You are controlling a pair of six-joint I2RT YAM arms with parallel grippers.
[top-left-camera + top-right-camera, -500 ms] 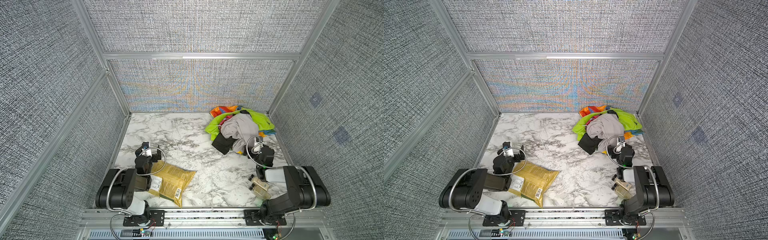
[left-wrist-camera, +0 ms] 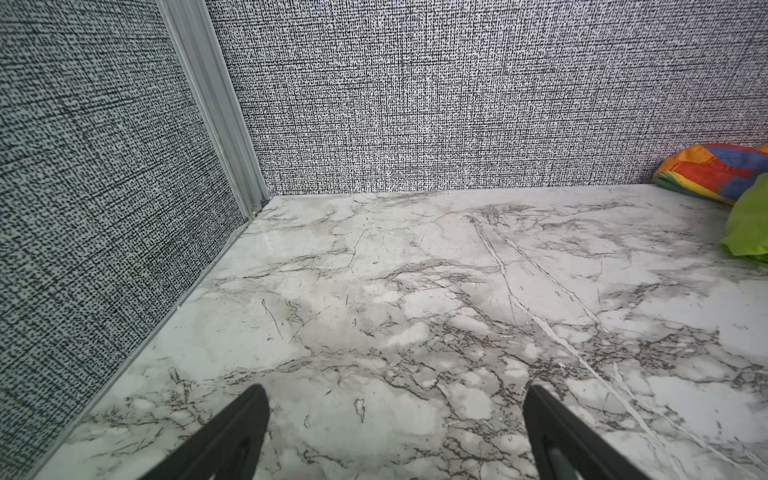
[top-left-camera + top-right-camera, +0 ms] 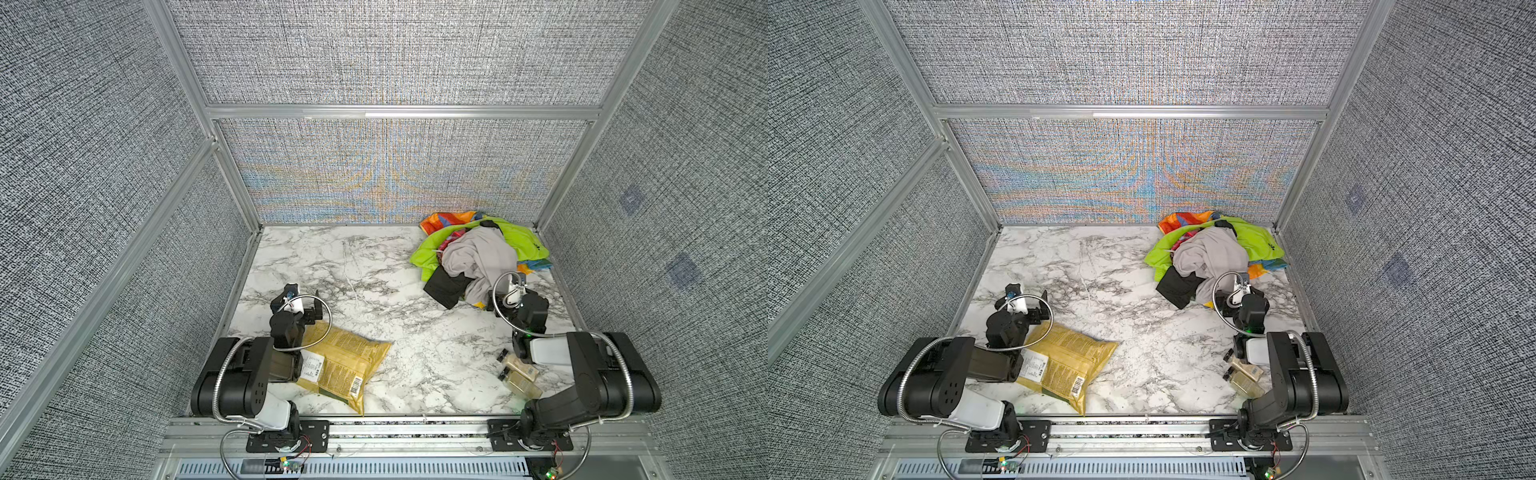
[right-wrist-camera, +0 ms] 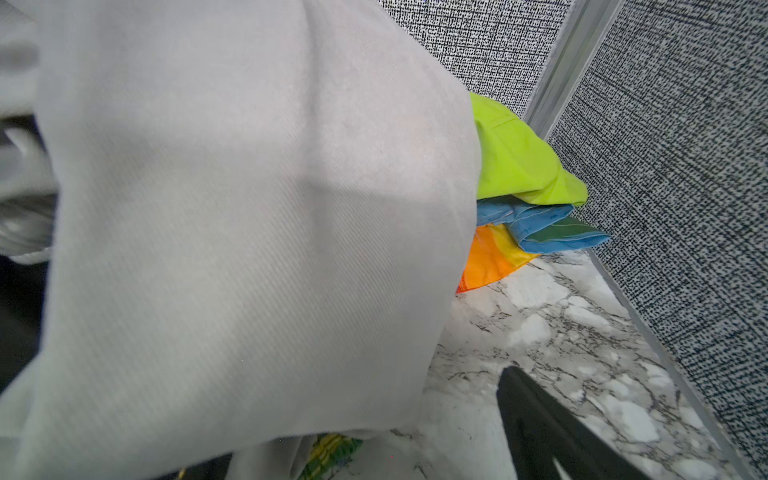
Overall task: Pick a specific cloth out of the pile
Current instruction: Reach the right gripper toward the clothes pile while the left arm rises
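**Item 1. The pile** [image 3: 484, 249]: a heap of clothes in the far right corner of the table [image 3: 353, 270], pushed close to both walls. The light-grey garment [image 3: 482, 257] lies on top. The lime-green garment [image 3: 521, 241] spreads beneath and around it. The orange patched garment [image 3: 446, 218] is lowest and shows at the back and at the right edge.

**Item 2. The cloth** [image 3: 446, 286]: black. Its free end lies flat on the table at the pile's near left edge, and the rest is pinned under the grey garment. A strip of red, pink and white pattern shows between the grey and the green. Only the black end looks reachable without disturbing the layers above.

**Item 3. Right tool** [image 3: 498, 303]: low at the pile's near edge, just beside the grey garment's hanging fold and to the right of the black end. Its jaws are spread wide and nothing is clamped. (The wrist view shows one finger [image 4: 536, 415]; grey fabric hides the other.) It is probably opened for an approach. The grey fold stands in its way, so it may take the wrong garment.

**Item 4. Left tool** [image 2: 395, 415]: jaws wide apart and empty, low over bare table and well apart from the pile. It is likely kept clear of the work.

**Item 5. Sundries**: a yellow packet [image 3: 345, 365] beside the left arm and two small bottles [image 3: 519, 372] by the right arm. Neither belongs to the task.
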